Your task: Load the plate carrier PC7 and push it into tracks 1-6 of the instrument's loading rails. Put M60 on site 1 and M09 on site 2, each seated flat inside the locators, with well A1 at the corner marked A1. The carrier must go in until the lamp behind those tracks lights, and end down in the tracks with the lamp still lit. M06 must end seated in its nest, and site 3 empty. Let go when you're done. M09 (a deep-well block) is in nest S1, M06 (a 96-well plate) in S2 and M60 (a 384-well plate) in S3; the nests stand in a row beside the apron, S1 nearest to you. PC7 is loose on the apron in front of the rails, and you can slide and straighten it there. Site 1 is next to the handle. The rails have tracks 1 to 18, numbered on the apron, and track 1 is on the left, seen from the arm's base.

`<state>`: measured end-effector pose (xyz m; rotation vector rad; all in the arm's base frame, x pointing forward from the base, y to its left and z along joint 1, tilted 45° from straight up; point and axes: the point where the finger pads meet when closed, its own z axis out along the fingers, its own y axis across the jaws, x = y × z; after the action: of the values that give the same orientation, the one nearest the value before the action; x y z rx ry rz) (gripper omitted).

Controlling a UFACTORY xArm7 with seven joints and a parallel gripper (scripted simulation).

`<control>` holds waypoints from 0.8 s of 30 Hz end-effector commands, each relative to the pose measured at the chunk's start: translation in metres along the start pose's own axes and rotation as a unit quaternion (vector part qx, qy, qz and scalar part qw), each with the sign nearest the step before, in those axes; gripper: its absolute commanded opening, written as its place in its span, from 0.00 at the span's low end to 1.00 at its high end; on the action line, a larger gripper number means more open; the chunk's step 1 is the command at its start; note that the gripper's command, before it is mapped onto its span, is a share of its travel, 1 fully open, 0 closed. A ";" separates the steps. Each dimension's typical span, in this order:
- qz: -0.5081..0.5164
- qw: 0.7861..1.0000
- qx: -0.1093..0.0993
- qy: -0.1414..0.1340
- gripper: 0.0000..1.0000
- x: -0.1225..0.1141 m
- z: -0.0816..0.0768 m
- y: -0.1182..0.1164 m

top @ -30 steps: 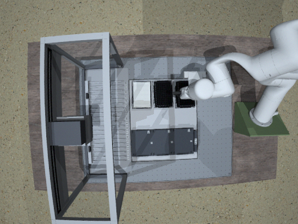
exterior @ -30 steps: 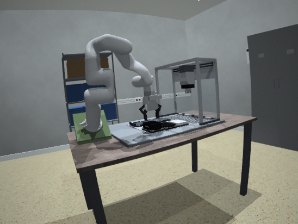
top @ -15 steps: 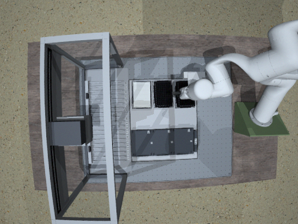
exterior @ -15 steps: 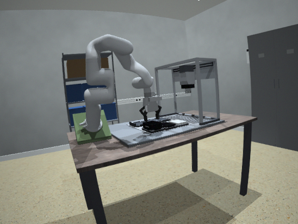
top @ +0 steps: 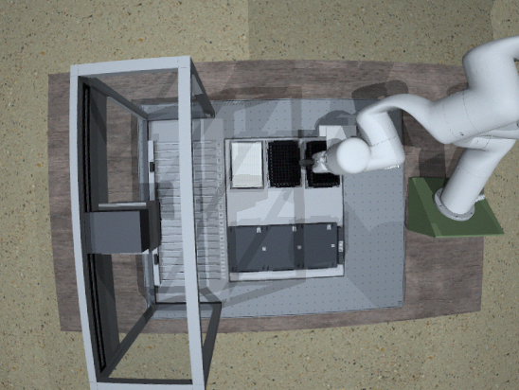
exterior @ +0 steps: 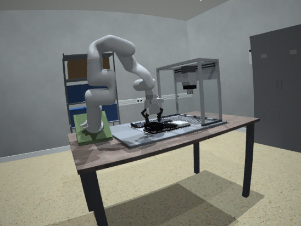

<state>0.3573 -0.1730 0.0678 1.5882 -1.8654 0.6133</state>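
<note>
Three nests stand in a row on the apron. The black deep-well block M09 (top: 323, 176) (exterior: 154, 127) is in the nest nearest the arm's base. The black plate M06 (top: 284, 164) is in the middle nest and the white plate M60 (top: 246, 164) (exterior: 179, 123) in the far one. My gripper (exterior: 151, 117) is open and empty, fingers pointing down just above M09, astride it. From above, the wrist (top: 348, 156) hides most of the gripper. The dark carrier PC7 (top: 284, 246) lies on the apron in front of the rails (top: 185, 213), all its sites empty, handle (top: 340, 246) toward the base.
The instrument's frame (top: 137, 218) (exterior: 196, 90) stands over the rails, with a dark head (top: 118, 232) hanging inside. The arm's green base block (top: 450, 213) is at the table's right side. A shelf (exterior: 82, 90) stands behind the table.
</note>
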 end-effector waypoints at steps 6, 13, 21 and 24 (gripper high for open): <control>0.000 1.000 0.002 0.000 1.00 -0.001 0.004 -0.002; 0.000 1.000 0.002 0.000 1.00 -0.001 0.009 -0.002; 0.000 1.000 0.002 0.000 1.00 -0.001 0.013 -0.002; 0.000 1.000 0.002 0.000 1.00 -0.001 0.015 -0.002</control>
<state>0.3554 -0.1824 0.0580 1.5885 -1.8654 0.6135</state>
